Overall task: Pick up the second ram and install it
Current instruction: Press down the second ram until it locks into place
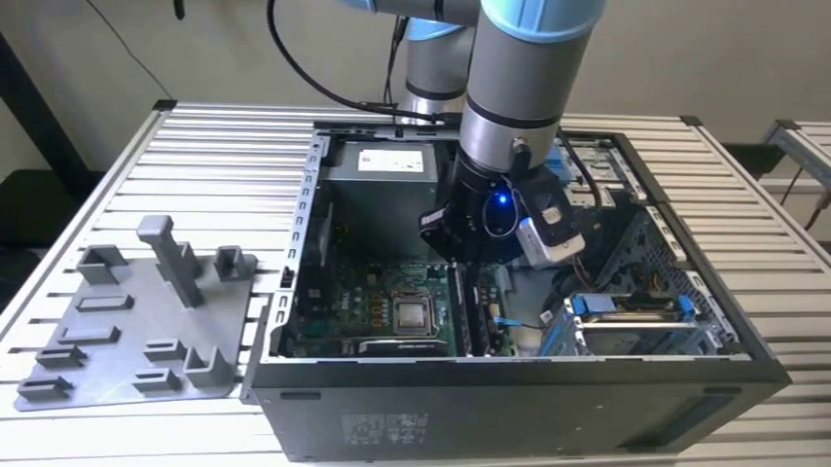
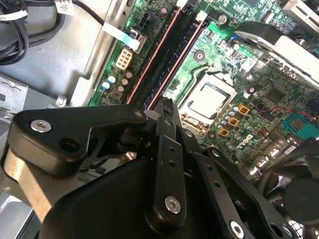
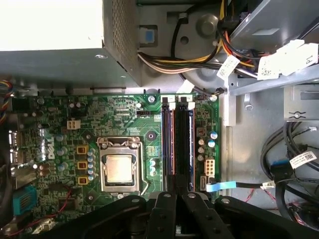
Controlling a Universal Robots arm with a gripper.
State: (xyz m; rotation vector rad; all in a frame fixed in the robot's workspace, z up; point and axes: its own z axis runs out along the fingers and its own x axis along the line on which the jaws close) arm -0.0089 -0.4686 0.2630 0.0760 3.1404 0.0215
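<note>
My gripper is low inside the open computer case, right over the two long memory slots beside the processor socket. Its fingers are drawn close together. The second ram shows edge-on as a long dark strip running away from the fingertips, in line with the slot farther from the processor. In the second wrist view it is the dark band between two pinkish lines. How deep it sits in the slot is hidden by the fingers. In the exterior view the gripper hangs over the motherboard.
The grey holder plate with upright pegs lies on the slatted table at the exterior view's left. Inside the case are the power supply, cable bundles and a drive bay. The case walls stand close around the arm.
</note>
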